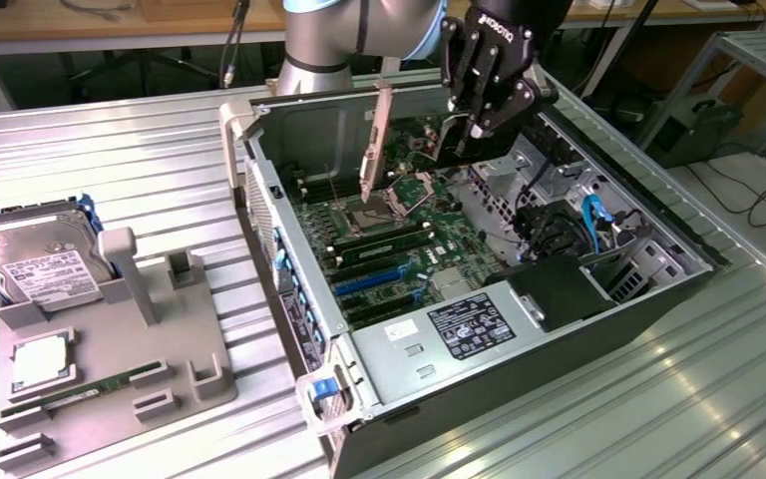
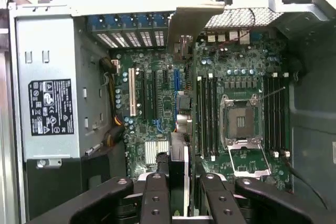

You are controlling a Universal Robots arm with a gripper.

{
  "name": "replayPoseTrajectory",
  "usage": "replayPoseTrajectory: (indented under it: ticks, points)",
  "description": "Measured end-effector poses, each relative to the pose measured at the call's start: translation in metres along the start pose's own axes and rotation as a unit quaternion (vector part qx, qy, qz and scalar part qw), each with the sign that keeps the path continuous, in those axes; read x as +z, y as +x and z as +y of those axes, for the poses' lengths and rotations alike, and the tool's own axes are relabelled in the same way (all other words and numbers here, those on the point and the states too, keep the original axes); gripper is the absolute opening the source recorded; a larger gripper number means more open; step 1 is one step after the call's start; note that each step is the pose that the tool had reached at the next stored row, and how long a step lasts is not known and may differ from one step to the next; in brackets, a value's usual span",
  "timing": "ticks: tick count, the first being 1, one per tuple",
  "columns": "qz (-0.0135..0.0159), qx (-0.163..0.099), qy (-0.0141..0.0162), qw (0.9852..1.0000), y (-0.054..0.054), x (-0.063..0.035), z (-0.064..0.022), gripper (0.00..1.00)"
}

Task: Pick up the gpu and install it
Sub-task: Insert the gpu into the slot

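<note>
gpu (image 1: 380,140) seemingly between tool (image 1: 470,135) fingers

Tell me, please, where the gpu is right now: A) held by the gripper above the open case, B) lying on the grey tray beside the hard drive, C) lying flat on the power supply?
A: the gripper is shut on the gpu, which hangs edge-down over the motherboard in the open case.

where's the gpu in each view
exterior view: gpu held upright by the gripper over the open case.
wrist view: gpu edge-on between the gripper's fingers.
shared landmark: cpu socket.
</note>
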State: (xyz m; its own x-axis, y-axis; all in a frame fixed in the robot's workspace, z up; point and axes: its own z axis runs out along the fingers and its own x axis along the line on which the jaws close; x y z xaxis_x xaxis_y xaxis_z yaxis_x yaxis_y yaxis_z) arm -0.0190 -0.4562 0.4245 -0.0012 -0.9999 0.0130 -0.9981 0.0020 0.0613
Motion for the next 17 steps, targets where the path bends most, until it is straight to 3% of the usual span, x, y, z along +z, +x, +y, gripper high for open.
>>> replayPoseTrajectory:
  ticks: [1,2,4,6,7,8,10,12,13,14,17]
  points:
    - [0.0013,-0.021,0.0036,0.9998,0.000,0.0021,-0.0001,0.27]
    - [0.0019,-0.026,0.0185,0.9995,0.000,0.0086,0.0005,0.27]
    - [-0.0009,-0.004,0.0189,0.9998,0.000,0.0204,0.0011,0.27]
    - [-0.0025,-0.004,0.0190,0.9998,0.001,0.0294,0.0016,0.27]
    - [-0.0049,-0.005,0.0190,0.9998,0.001,0.0326,0.0016,0.27]
    - [-0.0103,-0.006,0.0191,0.9997,0.003,0.0365,0.0018,0.27]
    - [-0.0131,-0.008,0.0190,0.9997,0.004,0.0475,0.0011,0.27]
    - [-0.0133,-0.008,0.0188,0.9997,0.006,0.0650,0.0000,0.27]
    - [-0.0132,-0.008,0.0186,0.9997,0.007,0.0692,-0.0003,0.27]
    - [-0.0151,-0.008,0.0187,0.9997,0.008,0.0770,-0.0005,0.27]
    - [-0.0163,-0.008,0.0187,0.9997,0.008,0.0784,-0.0005,0.27]
